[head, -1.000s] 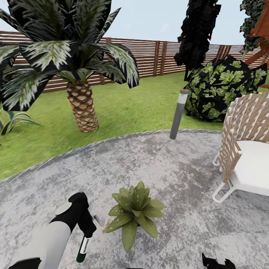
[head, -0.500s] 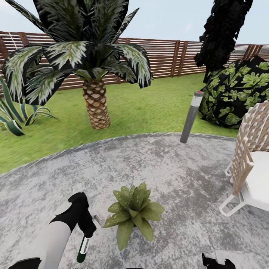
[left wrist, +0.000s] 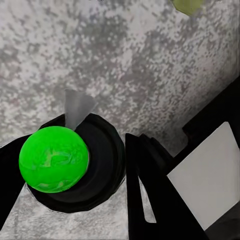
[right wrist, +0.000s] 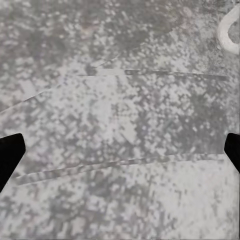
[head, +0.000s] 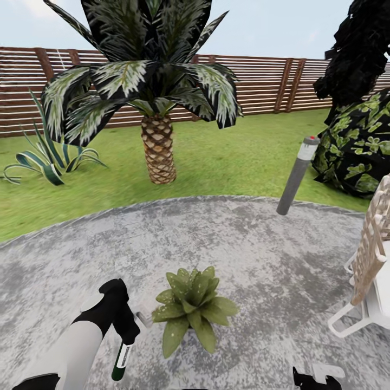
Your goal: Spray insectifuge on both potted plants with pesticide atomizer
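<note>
In the head view the left gripper [head: 125, 338] sits at the lower left of the frame, at the end of a white and black arm, and its fingers are closed around the pesticide atomizer [head: 120, 362]. The bottle hangs below the black wrist, dark green with a white label, tilted slightly. It is just left of a potted plant [head: 190, 309], a low rosette of broad pointed leaves standing on the grey stone patio [head: 244, 244] in the lower middle of the frame; several leaves carry tiny pale specks, possibly the insectifuge [head: 174, 333], though the render is too coarse to be sure.

The left wrist view looks down onto the atomizer's bright green rounded end [left wrist: 53, 158], set in a dark round collar, with a small grey nozzle piece beside it and a black finger [left wrist: 150, 190] pressed close against the collar. A scrap of green leaf [left wrist: 187, 5] shows at the upper edge of that frame.

The right gripper [head: 317, 379] peeks in at the bottom right of the head view. In the right wrist view its dark fingertips [right wrist: 10, 152] sit at the far left and right edges, spread wide over bare patio.

Beyond the patio lies the lawn, with a palm [head: 158, 146] at upper centre, a striped agave [head: 49, 157] at left, a grey bollard lamp [head: 297, 176] at right, a wicker chair [head: 371, 265] at the right edge, and a slatted fence [head: 265, 81] behind.
</note>
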{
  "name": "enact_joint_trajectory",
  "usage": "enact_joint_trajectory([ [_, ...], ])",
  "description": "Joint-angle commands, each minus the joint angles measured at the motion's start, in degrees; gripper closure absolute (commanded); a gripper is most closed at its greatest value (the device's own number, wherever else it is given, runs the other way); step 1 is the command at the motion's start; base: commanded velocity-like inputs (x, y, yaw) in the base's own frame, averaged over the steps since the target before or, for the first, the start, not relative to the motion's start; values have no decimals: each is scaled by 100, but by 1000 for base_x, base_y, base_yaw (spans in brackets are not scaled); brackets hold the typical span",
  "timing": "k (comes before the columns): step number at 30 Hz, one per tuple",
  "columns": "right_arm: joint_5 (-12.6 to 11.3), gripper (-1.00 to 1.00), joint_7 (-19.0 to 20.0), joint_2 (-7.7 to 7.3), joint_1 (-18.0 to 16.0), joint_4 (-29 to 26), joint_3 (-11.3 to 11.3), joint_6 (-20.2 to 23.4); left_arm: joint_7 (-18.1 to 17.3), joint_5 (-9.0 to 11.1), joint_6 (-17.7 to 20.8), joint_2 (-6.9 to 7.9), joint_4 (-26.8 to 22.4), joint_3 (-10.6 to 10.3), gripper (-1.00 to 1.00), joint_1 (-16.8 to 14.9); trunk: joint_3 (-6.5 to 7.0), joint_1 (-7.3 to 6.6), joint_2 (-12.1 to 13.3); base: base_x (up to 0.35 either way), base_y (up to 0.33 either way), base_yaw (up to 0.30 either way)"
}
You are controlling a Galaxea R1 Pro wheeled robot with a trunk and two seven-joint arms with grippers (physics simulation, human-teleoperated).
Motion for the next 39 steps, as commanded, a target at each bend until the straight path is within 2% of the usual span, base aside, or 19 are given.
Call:
enact_joint_trajectory([
  [1, -42, -100, -15, -1, 0, -1, 50, -8, -41, -53, 54, -11, -6, 44, 100, -5, -5, -1, -2, 0, -273, 278],
  [23, -40, -100, -15, 8, 0, 0, 50, -12, -39, -53, 63, -12, 2, 70, 100, -5, 90, -1, -2, -42, -265, 256],
  [27, -33, -100, -7, 0, 0, 1, 49, -12, -34, -52, 56, 35, 69, 69, 100, -2, 97, -1, -2, -1, -48, 111],
  [35, -26, -100, 2, 12, 0, 1, 50, -13, 167, -44, 54, 70, 80, 79, 100, 285, 97, -1, -2, 0, -1, 2],
  [37, -26, -100, -3, 27, -1, 1, 52, -15, 474, -10, 49, 80, 63, 480, 100, 482, 97, -1, -2, 0, 0, 149],
  [39, -26, -100, -6, 33, 0, 1, 50, -15, 527, -9, 46, 54, 50, 597, 100, 486, 97, -1, -2, 0, 0, 267],
])
